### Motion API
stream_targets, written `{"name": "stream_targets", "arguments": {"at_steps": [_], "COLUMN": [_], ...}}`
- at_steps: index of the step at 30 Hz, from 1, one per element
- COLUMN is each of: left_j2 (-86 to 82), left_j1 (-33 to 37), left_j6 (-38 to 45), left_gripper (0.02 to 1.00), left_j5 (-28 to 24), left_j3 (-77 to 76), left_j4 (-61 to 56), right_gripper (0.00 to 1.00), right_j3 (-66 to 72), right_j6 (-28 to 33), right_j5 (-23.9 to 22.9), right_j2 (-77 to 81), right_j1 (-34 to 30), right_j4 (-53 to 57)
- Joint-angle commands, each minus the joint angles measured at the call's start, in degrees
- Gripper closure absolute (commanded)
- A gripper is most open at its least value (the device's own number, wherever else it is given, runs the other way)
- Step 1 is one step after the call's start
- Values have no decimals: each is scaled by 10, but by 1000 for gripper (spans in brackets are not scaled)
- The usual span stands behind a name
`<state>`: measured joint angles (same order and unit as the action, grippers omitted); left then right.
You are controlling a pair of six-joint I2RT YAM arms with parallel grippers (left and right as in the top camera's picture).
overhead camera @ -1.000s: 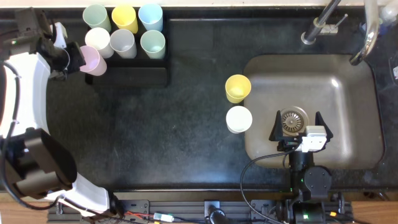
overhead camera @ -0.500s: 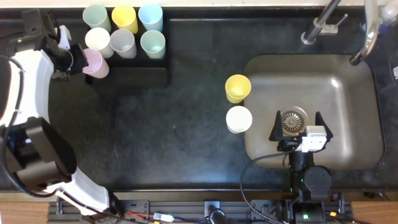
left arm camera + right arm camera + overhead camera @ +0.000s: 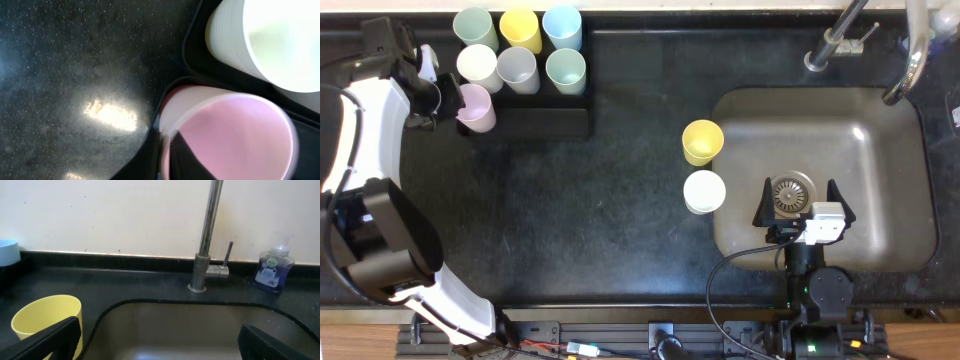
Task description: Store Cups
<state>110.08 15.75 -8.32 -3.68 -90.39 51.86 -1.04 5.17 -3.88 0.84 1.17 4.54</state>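
Left hand (image 3: 447, 98) grips pink cup (image 3: 476, 108) at a rack (image 3: 550, 122) slot; six stored cups (image 3: 517, 69) stand just beyond it. Yellow cup (image 3: 702, 141) and white cup (image 3: 704, 191), near the wide-open right hand (image 3: 798, 205), await storage.

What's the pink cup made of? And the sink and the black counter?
The pink cup looks like plastic: thin, smooth wall that light glows through. The sink looks like brushed metal, probably steel: grey with a dull sheen. The counter looks like polished stone or a lookalike: black, speckled, reflecting light.
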Motion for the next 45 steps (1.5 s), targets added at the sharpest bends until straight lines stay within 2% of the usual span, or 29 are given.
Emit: {"name": "stream_targets", "arguments": {"at_steps": [1,6,13,22,26,29,35,39,45], "left_j2": [6,6,-10,-136,-157,-146,-73,-8,71], "left_j1": [-4,-4,-4,-24,-97,-184,-356,-435,-496], "left_j6": [10,10,8,-29,-75,-130,-203,-234,-236], "left_gripper": [840,776,485,246,196,183,163,161,152], "left_j5": [-1,-1,-1,-1,32,66,85,77,0], "left_j3": [1,1,1,-19,-96,-167,-283,-312,-313], "left_j4": [-2,-1,7,42,114,163,190,188,188], "right_gripper": [3,3,3,3,5,5,3,3,3], "right_j3": [8,8,8,8,8,8,8,8,8], "right_j6": [0,0,0,0,0,0,0,0,0], "right_j5": [-2,-2,-2,-2,-2,-2,-2,-2,-2], "right_j2": [-6,-6,-6,-6,-6,-6,-6,-6,-6], "right_j1": [0,0,0,0,0,0,0,0,0], "right_j4": [-4,-4,-4,-4,-4,-4,-4,-4,-4]}}
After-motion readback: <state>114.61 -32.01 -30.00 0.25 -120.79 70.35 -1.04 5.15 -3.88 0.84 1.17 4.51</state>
